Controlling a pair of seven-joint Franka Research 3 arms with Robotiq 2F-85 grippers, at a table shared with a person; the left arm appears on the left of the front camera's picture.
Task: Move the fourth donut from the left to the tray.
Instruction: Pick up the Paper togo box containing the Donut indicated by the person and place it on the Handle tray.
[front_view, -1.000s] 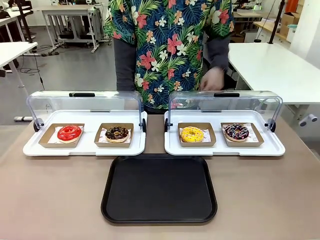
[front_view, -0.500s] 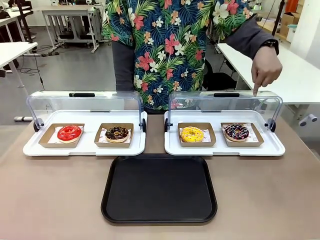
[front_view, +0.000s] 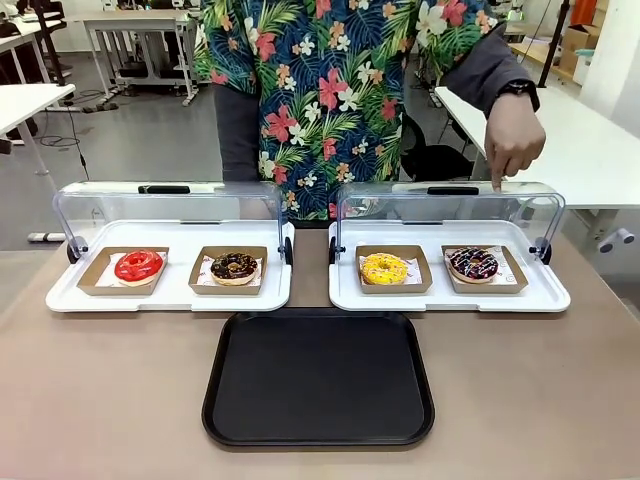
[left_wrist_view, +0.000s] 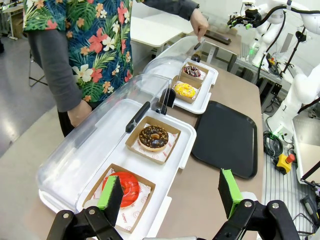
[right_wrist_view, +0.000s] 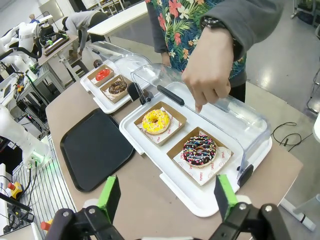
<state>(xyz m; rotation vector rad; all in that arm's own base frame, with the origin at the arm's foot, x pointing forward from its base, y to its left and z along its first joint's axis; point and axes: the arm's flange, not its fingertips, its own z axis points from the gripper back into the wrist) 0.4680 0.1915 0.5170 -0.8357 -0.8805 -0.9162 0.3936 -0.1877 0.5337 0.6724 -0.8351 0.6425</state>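
The fourth donut (front_view: 473, 263) (right_wrist_view: 199, 150) (left_wrist_view: 193, 71), dark chocolate with pink and white drizzle, lies on a brown cardboard dish at the right end of the right white tray. The person's hand (front_view: 513, 140) (right_wrist_view: 207, 75) points a finger down above its raised clear lid. The black tray (front_view: 318, 377) (right_wrist_view: 95, 148) (left_wrist_view: 228, 138) lies near the table's front, nothing on it. My left gripper (left_wrist_view: 169, 192) is open above the table's left end, over the red donut (left_wrist_view: 123, 182). High over the table's right end, my right gripper (right_wrist_view: 164, 196) stands open, nothing between its fingers.
Two white trays (front_view: 170, 297) (front_view: 450, 299) with raised clear domed lids stand side by side. The left one holds the red donut (front_view: 138, 266) and a crumb-sprinkled chocolate donut (front_view: 234, 267); a yellow donut (front_view: 385, 268) shares the right one. The person stands at the far edge.
The person's hand rose from behind the right lid, swung right, and now points down above the fourth donut. Donuts, trays and lids have not moved.
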